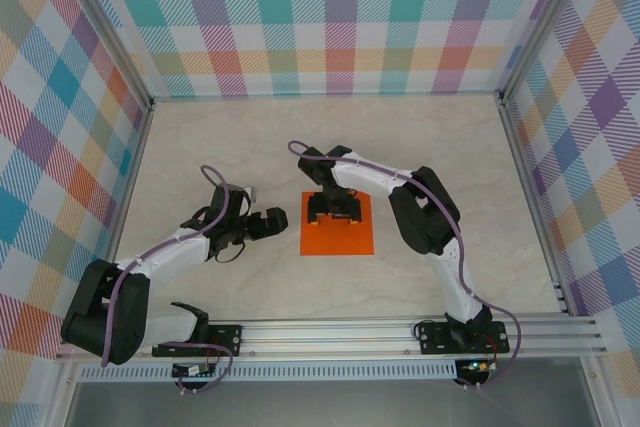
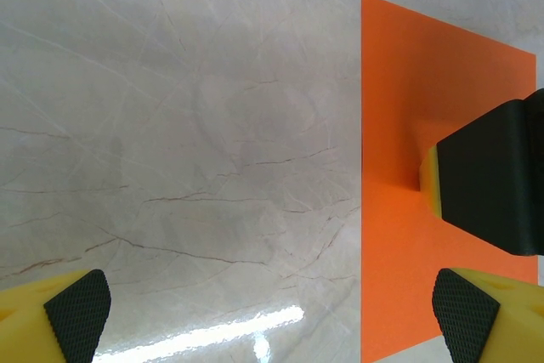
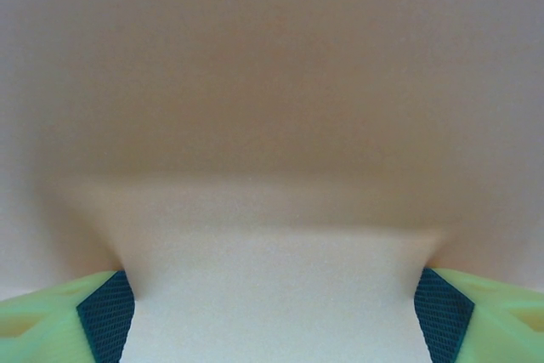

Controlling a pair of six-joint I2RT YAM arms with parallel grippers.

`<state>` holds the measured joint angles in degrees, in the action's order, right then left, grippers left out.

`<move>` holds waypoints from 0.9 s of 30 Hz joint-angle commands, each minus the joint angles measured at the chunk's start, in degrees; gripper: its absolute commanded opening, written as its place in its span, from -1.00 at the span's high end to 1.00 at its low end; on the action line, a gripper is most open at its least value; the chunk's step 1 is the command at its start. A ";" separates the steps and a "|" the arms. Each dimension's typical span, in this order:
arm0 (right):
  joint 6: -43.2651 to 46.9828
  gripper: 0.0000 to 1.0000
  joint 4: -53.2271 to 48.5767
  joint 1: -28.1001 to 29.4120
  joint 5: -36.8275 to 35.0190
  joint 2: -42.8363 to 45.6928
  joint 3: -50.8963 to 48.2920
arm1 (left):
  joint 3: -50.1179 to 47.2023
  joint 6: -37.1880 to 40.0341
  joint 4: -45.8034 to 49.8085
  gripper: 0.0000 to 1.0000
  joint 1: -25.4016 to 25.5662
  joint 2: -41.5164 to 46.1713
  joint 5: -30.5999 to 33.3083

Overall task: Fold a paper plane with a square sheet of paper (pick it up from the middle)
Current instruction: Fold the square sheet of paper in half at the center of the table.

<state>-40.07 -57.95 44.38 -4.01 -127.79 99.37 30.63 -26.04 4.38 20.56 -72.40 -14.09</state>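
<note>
The square sheet of paper lies flat and bright orange at the table's middle. My right gripper points down onto its far half, pads touching it. In the right wrist view the sheet sits very close and washed out. It lies flat between the two dark pads, which stand wide apart, so the right gripper is open. My left gripper hovers open just left of the sheet. In the left wrist view the sheet is at the right, with a finger of my right gripper resting on it. The left gripper holds nothing.
The table is pale marble, walled by checked panels at the back and sides. A metal rail carrying both arm bases runs along the near edge.
</note>
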 commanded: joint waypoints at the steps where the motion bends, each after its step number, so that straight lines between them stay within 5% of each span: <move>1: -0.57 -0.70 -0.32 1.06 1.86 -7.03 -3.48 | 1.36 0.84 1.02 -1.00 0.63 -0.04 0.03; 21: 3.81 -0.37 -0.11 1.07 0.96 -3.92 -4.95 | 1.80 1.43 2.27 -1.00 0.65 0.90 -0.17; 27: 5.01 -0.07 2.51 1.06 2.72 0.59 -5.27 | 1.80 1.06 2.52 -1.00 0.63 1.72 -0.04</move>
<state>-36.51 -56.34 44.53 -3.97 -125.80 96.51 30.83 -25.82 5.89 20.56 -72.18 -14.09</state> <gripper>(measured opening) 0.554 0.998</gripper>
